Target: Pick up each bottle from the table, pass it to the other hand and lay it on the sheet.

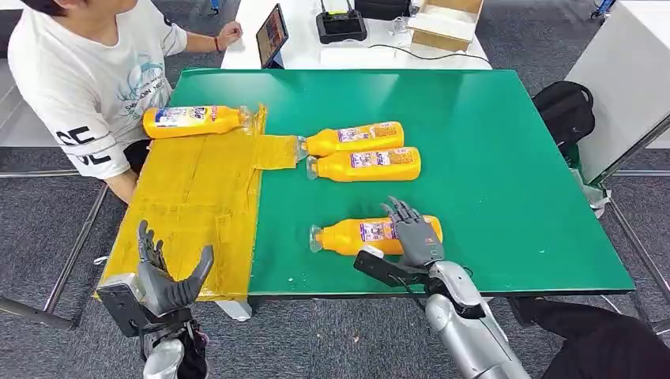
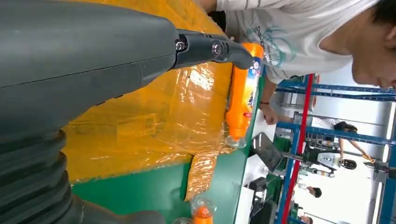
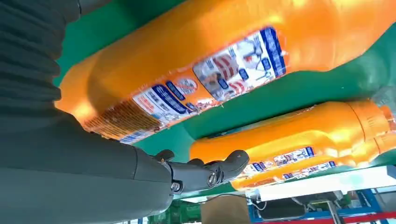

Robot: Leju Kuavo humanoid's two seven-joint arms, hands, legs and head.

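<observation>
The right hand (image 1: 412, 234) hovered over the near bottle (image 1: 353, 234), fingers spread and empty, not yet closed on it. That bottle lay on its side on the green table (image 1: 513, 174), cap toward the sheet (image 1: 190, 197), well apart from it. Two more bottles (image 1: 359, 152) lay side by side farther up the table, their caps right at the sheet's edge, and a fourth bottle (image 1: 193, 120) already rested on the sheet's far end, close to a seated person (image 1: 87, 79). The left hand (image 1: 166, 276) waited open and empty over the sheet's near corner, palm up. The bottles looked full and fairly heavy — rigid orange plastic with a glossy label, likely slick and ready to roll. The broad labelled body seemed the best place to grip, wrapping across it rather than at the narrow neck, and leaving one end free for the other hand to take. The sheet itself looked thin and crinkled — it might shift under a bottle set down roughly.
</observation>
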